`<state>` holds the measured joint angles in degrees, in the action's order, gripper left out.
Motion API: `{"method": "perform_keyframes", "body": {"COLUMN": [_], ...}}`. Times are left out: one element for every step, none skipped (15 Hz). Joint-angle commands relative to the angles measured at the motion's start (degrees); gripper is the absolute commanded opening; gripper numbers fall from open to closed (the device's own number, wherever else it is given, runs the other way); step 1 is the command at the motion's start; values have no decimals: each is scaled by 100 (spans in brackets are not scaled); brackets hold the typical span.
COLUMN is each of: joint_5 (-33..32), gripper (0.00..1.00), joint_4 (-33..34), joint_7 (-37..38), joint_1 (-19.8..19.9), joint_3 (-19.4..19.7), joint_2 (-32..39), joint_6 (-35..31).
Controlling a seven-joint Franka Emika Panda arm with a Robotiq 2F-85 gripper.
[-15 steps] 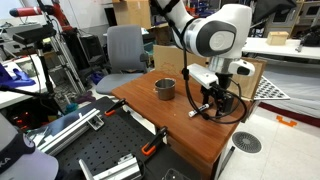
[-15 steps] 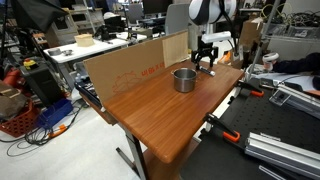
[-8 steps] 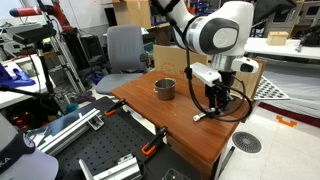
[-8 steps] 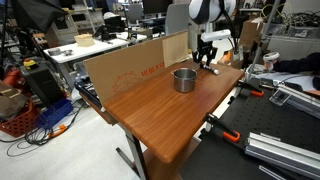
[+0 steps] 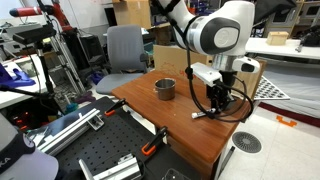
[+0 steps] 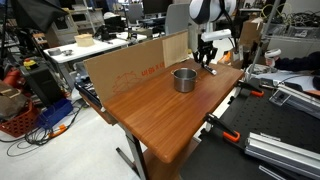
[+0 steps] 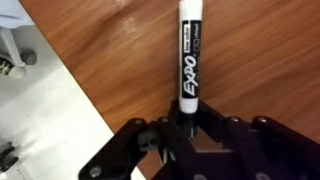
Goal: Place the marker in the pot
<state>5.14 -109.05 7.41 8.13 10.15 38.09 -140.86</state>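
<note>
The marker (image 7: 190, 60), a white pen with a dark cap and white lettering on a black label, lies on the wooden table (image 7: 260, 60) and runs up the wrist view from between my jaws. My gripper (image 7: 189, 118) is shut on the marker's near end. In both exterior views the gripper (image 5: 213, 108) (image 6: 207, 66) is down at the tabletop near the table's corner. A light end of the marker (image 5: 199, 115) pokes out below the gripper. The pot (image 5: 164, 89) (image 6: 184, 79), a shiny silver cylinder, stands upright on the table a short way from the gripper.
A cardboard panel (image 6: 125, 66) stands along one long side of the table. The table edge (image 7: 95, 110) runs close beside the gripper, with white floor beyond. A grey chair (image 5: 124, 48) and black rail fixtures (image 5: 115, 150) surround the table.
The jaws have closed from open onto the marker's end. The arm has stayed low over the same spot on the table.
</note>
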Motion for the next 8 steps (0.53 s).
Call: {"method": "perform_keyframes", "body": {"joint_5": [-46,-7,20,42,57,93,101,81], "gripper": [6,6,6,6,6,6,6,6], "joint_4": [16,-4,-8,-32,-56,-94,-130,-177], "joint_7": [212,213,203,177,150,116,103,126], "joint_1": [-32,-14,1,9,13,19,3,-41], "joint_3": [12,-20,-50,-88,-125,-182,-223,-246], "joint_2": [-32,-87,-134,-213,-282,-383,-482,-589], "joint_6": [21,79,158,225,252,256,282,297]}}
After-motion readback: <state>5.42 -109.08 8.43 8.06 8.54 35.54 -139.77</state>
